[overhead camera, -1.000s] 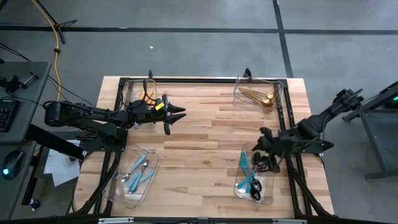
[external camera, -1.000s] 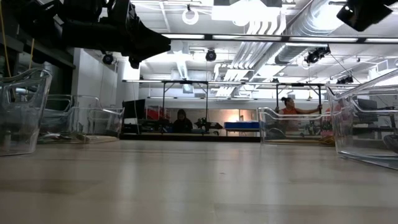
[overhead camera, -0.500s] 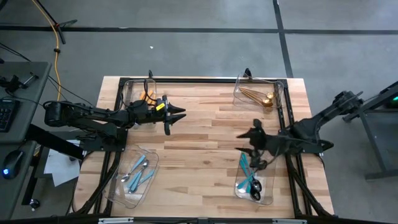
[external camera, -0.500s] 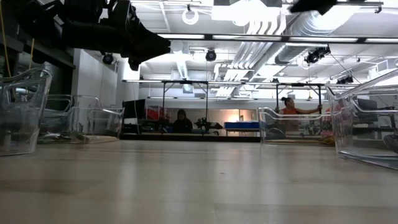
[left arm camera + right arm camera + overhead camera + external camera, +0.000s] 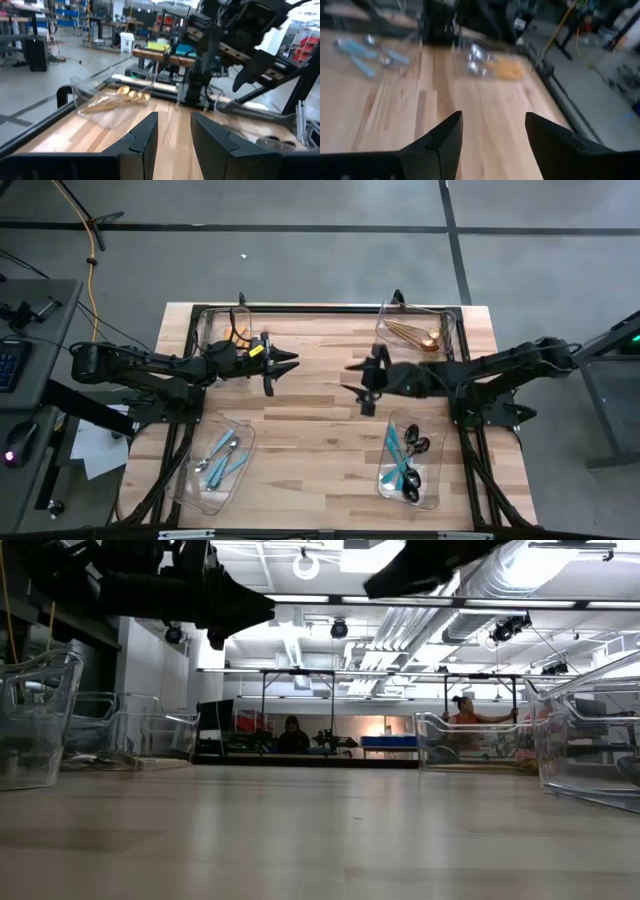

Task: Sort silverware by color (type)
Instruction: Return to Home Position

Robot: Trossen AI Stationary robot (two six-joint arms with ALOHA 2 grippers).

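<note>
1. The left arm is stretched in from the table's left edge and passes the top-left bin (image 5: 207,330). The left gripper (image 5: 278,366) hangs over bare wood just beside that bin. In the left wrist view its fingers are set a narrow gap apart, with nothing between them.
2. Orange pieces (image 5: 238,334) are noted in the top-left bin; the count cannot be read.
3. Blue pieces (image 5: 222,455) lie crossed over one another in the bottom-left bin (image 5: 205,495).
4. No piece is seen on the bare table (image 5: 320,450), so sorting is judged complete.
5. The right gripper (image 5: 358,385) is held over the table's middle, apart from every bin. Its fingers are part open and are empty.
6. Gold pieces (image 5: 412,333) lie in the top-right bin (image 5: 445,320). Teal pieces (image 5: 398,455) lie in the bottom-right bin (image 5: 428,480).
7. The right arm is extended leftward from the right edge, roughly level, between the two right bins.
8. Handling, as judged: the pieces are taken to be light, stiff, smooth and probably slippery, and they lie flat and tangled. Any regrasp is best made at mid-handle, across the narrow width.
</note>
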